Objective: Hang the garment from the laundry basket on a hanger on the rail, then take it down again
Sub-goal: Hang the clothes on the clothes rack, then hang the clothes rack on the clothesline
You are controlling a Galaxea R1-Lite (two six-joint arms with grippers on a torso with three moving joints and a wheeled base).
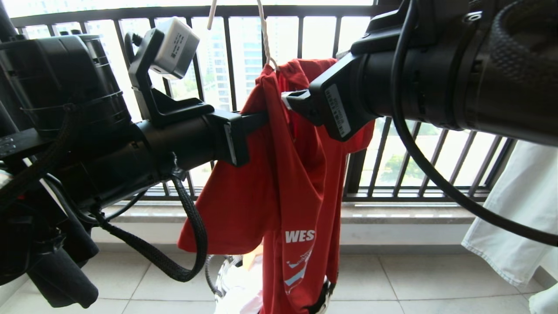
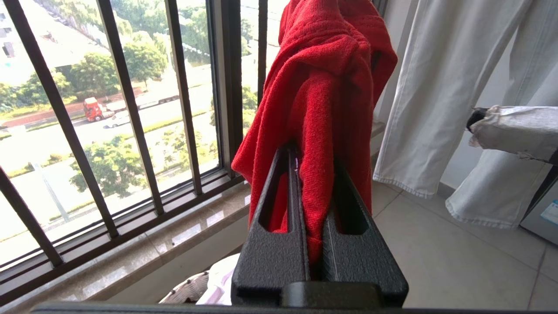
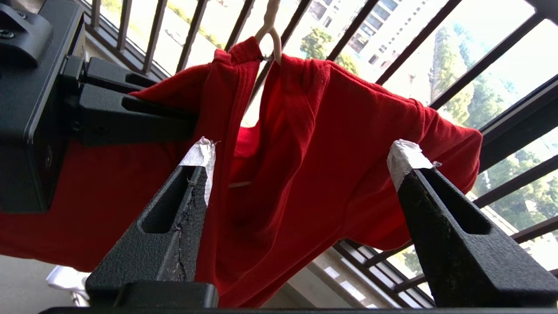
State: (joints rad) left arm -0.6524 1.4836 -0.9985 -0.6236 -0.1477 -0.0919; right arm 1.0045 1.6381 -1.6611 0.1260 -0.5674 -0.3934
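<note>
- Garment (image 1: 283, 183): red T-shirt, bunched and lopsided on the hanger (image 1: 266, 39); 1 shoulder draped right, the rest hanging in a long fold toward the floor, white lettering showing low.
- Hanger: thin cream wire, neck rising out of the collar toward the top of the head view; the rail itself is not in view.
- Left gripper (image 2: 316, 196): clamped on a fold of the garment's left side, cloth pinched between its 2 fingers.
- Right gripper (image 3: 301, 161): fingers spread wide, empty, taped tips just near the cloth on its near side, right of the collar; nothing held.
- Basket (image 2: 185, 288): woven rim low on the floor under the garment, pale laundry inside.
- Railing (image 1: 305, 13): black bars on the far side, behind the garment.
- White cloth (image 1: 518, 213): hanging at right, well apart.
- Risk 1: the garment sits unevenly; a pull by the left gripper could drag it off the hanger.
- Risk 2: a sideways tug may swing or unhook the hanger.
- Risk 3: the right gripper, closing here, may catch only a loose layer, or the wire.
</note>
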